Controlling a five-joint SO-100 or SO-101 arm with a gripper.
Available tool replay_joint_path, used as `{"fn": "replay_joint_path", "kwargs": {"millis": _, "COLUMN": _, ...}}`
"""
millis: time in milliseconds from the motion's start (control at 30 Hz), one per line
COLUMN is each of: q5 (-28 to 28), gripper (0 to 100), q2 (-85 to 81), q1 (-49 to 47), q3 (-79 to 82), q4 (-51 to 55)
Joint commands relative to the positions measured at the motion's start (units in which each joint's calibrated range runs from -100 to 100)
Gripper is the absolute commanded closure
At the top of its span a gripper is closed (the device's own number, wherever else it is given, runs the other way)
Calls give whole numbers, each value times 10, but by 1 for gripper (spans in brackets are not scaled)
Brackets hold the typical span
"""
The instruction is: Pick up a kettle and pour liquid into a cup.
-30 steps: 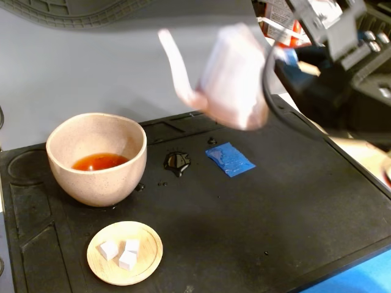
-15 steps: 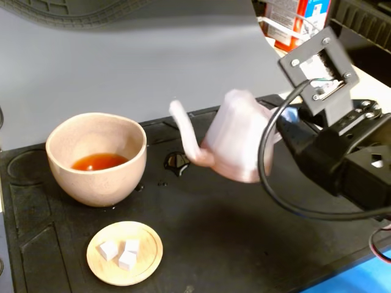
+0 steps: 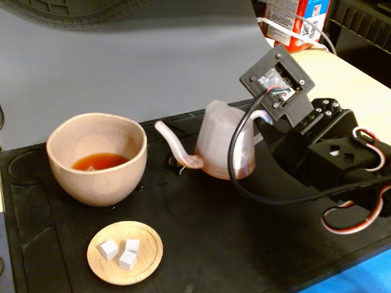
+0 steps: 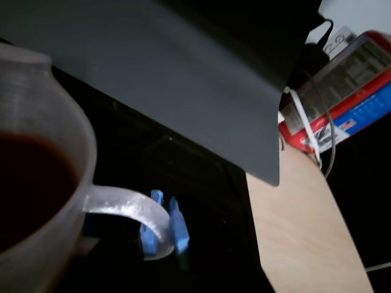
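Kettle (image 3: 221,145) first, in the fixed view: it stands low over the black mat (image 3: 244,244), near the middle, and whether its base touches the mat I cannot tell. Its long thin spout (image 3: 173,146) points to the left, toward the cup (image 3: 96,157), but the tip is apart from the cup's rim. The cup stands on the left part of the mat and has reddish-brown liquid (image 3: 96,162) at the bottom. In front of the cup lies a small wooden dish (image 3: 146,259) with three white cubes (image 3: 120,252) on it. The arm (image 3: 324,155) comes in from the right, with a black cable curving in front of the kettle. The gripper (image 3: 259,125) is at the kettle's right side, where the handle is, but its fingers are hidden behind the camera plate, so in this view I cannot tell how they stand. A red and blue carton (image 3: 296,18) is at the top right, on a light wooden table (image 3: 354,79).

In the wrist view the kettle (image 4: 55,183) fills the left side, and dark liquid (image 4: 30,183) shows inside it. Its loop handle (image 4: 131,210) curves to the right, and the blue fingertips (image 4: 177,229) of the gripper (image 4: 164,231) are closed around the handle's lower end. The carton (image 4: 348,91) and the table (image 4: 299,232) are at the right.
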Motion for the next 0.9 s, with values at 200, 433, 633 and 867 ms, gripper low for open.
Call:
{"fn": "replay_joint_path", "kwargs": {"millis": 200, "q5": 31, "gripper": 99, "q2": 22, "q1": 26, "q3": -58, "q4": -15}}
{"fn": "replay_joint_path", "kwargs": {"millis": 433, "q5": 31, "gripper": 99, "q2": 25, "q1": 35, "q3": -87, "q4": -9}}
{"fn": "replay_joint_path", "kwargs": {"millis": 633, "q5": 31, "gripper": 99, "q2": 25, "q1": 35, "q3": -82, "q4": -8}}
{"fn": "replay_joint_path", "kwargs": {"millis": 867, "q5": 31, "gripper": 99, "q2": 53, "q1": 32, "q3": -80, "q4": -14}}
